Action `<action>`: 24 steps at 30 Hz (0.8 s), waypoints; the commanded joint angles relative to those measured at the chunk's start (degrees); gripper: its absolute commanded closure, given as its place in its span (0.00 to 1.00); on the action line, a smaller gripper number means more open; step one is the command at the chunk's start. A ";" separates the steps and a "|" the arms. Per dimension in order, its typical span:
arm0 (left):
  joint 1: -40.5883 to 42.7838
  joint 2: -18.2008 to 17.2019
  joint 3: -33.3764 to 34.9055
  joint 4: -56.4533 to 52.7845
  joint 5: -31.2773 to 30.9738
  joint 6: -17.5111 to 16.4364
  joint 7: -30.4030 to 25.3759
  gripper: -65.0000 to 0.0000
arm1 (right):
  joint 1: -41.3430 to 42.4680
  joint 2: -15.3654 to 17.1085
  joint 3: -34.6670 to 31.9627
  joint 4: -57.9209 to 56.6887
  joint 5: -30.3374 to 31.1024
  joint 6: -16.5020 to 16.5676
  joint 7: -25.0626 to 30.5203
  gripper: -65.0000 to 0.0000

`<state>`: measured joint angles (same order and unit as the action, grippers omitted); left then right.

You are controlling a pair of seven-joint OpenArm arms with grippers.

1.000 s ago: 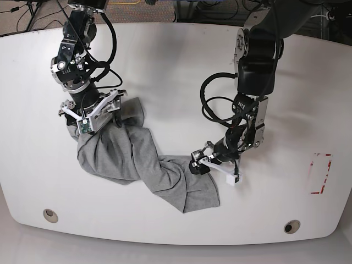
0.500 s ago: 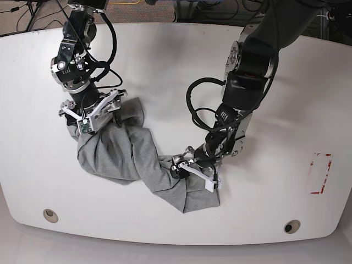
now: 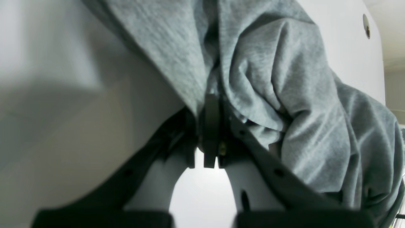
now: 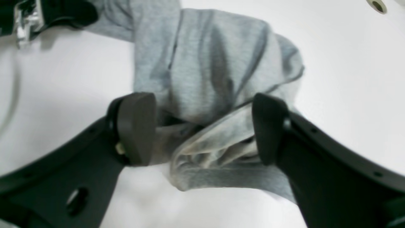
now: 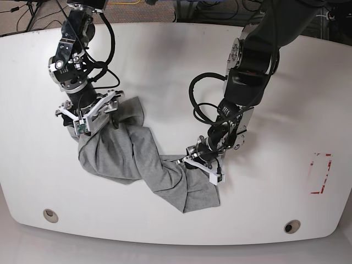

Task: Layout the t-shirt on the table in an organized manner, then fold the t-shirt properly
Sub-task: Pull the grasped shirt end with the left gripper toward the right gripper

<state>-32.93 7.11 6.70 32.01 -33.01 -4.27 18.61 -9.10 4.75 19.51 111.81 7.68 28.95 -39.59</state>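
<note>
The grey t-shirt (image 5: pixel 126 154) lies crumpled in a diagonal band on the white table (image 5: pixel 176 66), from upper left to lower middle. My left gripper (image 5: pixel 192 163) sits at the shirt's lower right part, shut on a fold of fabric. In the left wrist view the jaws (image 3: pixel 210 126) are pressed together with the t-shirt (image 3: pixel 284 79) pinched between them. My right gripper (image 5: pixel 91 118) is over the shirt's upper left end. It (image 4: pixel 202 129) stands open, its fingers (image 4: pixel 136 126) straddling a bunched fold of the t-shirt (image 4: pixel 205 63). No lettering shows.
Two round grommet holes (image 5: pixel 50 215) (image 5: pixel 291 226) lie near the table's front edge. A red-outlined rectangle (image 5: pixel 320 173) marks the right side. Cables and floor lie beyond the far edge. The left arm's cable loops above the table near its wrist (image 5: pixel 201 99).
My left arm moved leftward onto the shirt's lower end and its gripper went from open to shut on the fabric. The right arm shifted slightly up with its jaws unchanged.
</note>
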 commanded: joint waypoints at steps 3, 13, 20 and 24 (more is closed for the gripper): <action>0.97 -2.50 -0.24 5.22 0.00 0.54 -0.63 0.99 | 0.62 0.56 1.02 1.29 0.45 0.02 1.57 0.30; 5.37 -7.77 -0.41 17.62 -0.08 0.54 3.15 0.99 | 0.71 0.13 3.57 1.29 0.80 0.02 1.40 0.29; 11.78 -11.20 -3.49 28.52 -0.08 0.19 7.72 0.99 | 1.59 -2.95 3.75 1.29 5.11 0.37 -1.77 0.29; 15.21 -12.78 -4.72 33.79 -0.08 0.19 10.09 0.99 | 3.78 -3.22 4.01 0.67 11.26 -0.07 -6.69 0.29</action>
<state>-17.87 -4.86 2.57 62.35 -32.67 -3.77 28.80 -7.62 0.93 23.14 111.68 15.97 29.63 -47.11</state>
